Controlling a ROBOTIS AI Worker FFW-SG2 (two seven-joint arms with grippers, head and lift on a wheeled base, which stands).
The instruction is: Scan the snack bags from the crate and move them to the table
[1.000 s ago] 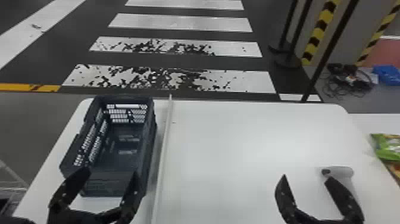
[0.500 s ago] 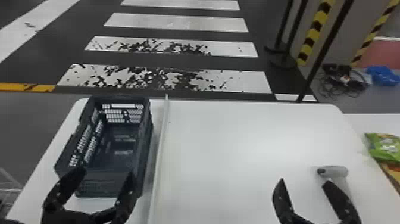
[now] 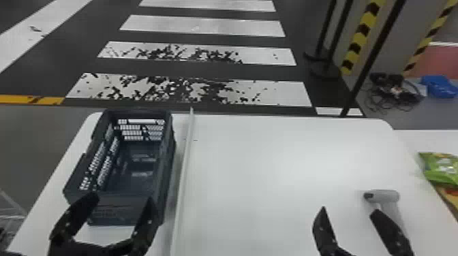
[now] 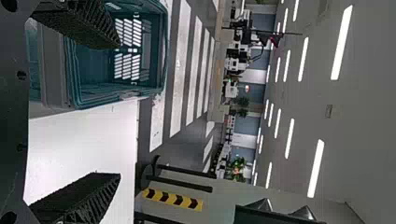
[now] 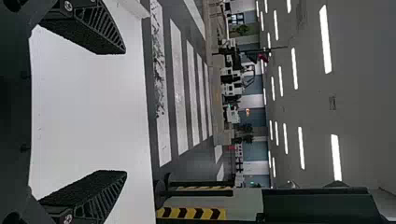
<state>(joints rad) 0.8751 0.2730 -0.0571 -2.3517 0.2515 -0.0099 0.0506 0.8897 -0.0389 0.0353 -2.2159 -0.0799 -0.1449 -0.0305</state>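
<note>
My left gripper (image 3: pixel 122 201) is open at the near end of the dark crate (image 3: pixel 163 190), in the head view, with nothing between its fingers. No bag can be made out inside the crate. In the left wrist view the left gripper (image 4: pixel 119 109) stands open, one finger over the crate (image 4: pixel 77 70). My right gripper (image 3: pixel 347 209) is open above the right part of the white table (image 3: pixel 259 177), one finger partly covering the grey scanner (image 3: pixel 385 195). The right wrist view has the right gripper (image 5: pixel 125 112) open and holding nothing. Green snack bag (image 3: pixel 439 168) lies at the right edge.
A white strip (image 3: pixel 184 170) runs lengthwise along the table just right of the crate. Another white surface (image 3: pixel 426 139) adjoins on the right, with an orange-yellow bag (image 3: pixel 449 197) by the green one. Dark posts and striped barriers (image 3: pixel 363 37) stand beyond the table.
The head view has shifted slightly, so the crate and table sit a little farther left than a second ago. Both grippers have stayed open, with little other movement.
</note>
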